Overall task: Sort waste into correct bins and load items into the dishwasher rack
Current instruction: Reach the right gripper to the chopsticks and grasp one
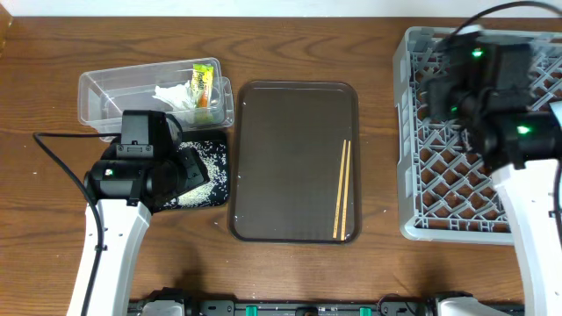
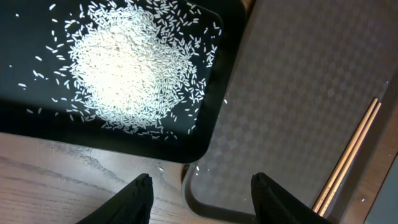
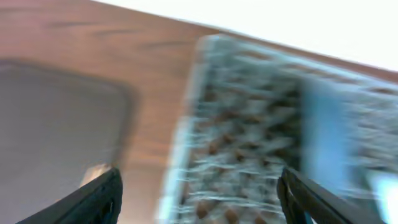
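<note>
Left gripper hangs open and empty over the black tray holding rice. Right gripper, spread wide, hovers at the rack edge. Chopsticks lie on the brown tray. Tissue and wrapper sit in the tub.

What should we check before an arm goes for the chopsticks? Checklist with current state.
1. Left gripper open and empty: ok.
2. Right gripper open and empty: ok, though the wrist view is blurred.
3. Chopsticks lying side by side on the brown serving tray, nothing on top of them: ok.
4. Tissue and wrapper inside the clear tub: ok.
5. All rice inside the black tray: not ok, a few grains lie past its rim.
6. Free spot in the rack for the chopsticks: cannot tell, the right arm covers part of it.
</note>
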Controlling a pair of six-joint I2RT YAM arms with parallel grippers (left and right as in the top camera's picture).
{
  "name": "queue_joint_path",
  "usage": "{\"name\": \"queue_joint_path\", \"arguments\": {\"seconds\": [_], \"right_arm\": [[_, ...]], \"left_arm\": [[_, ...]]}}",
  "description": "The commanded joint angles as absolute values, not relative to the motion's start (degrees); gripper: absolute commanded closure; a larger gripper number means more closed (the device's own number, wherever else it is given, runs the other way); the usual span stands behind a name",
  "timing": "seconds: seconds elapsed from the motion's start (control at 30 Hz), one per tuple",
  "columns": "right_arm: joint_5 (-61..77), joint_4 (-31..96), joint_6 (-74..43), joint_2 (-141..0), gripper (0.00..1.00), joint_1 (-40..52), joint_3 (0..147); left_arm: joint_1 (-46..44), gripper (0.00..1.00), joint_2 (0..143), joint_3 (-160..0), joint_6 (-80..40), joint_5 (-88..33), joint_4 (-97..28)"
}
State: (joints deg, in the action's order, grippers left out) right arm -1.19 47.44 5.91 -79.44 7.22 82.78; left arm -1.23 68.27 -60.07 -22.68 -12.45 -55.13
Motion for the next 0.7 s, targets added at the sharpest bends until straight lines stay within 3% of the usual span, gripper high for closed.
{"name": "queue_joint_path", "arguments": {"seconds": [0.0, 0.37, 0.67], "right_arm": [[7.99, 49.76, -0.14, -81.76, 0.22, 11.42, 82.08], [7.97, 55.29, -14.57, -93.43, 0.46, 23.79, 75.64], [7.84, 56.14, -21.02, -101.75, 0.59, 30.50, 74.13]], "left_arm": [[-0.99, 0.46, 68.53, -60.20, -22.37, -11.70, -55.24], [-0.99, 0.46, 68.53, -60.20, -22.35, -11.68, -55.27], [-0.97, 0.46, 68.53, -60.20, -22.35, -11.70, -55.27]]}}
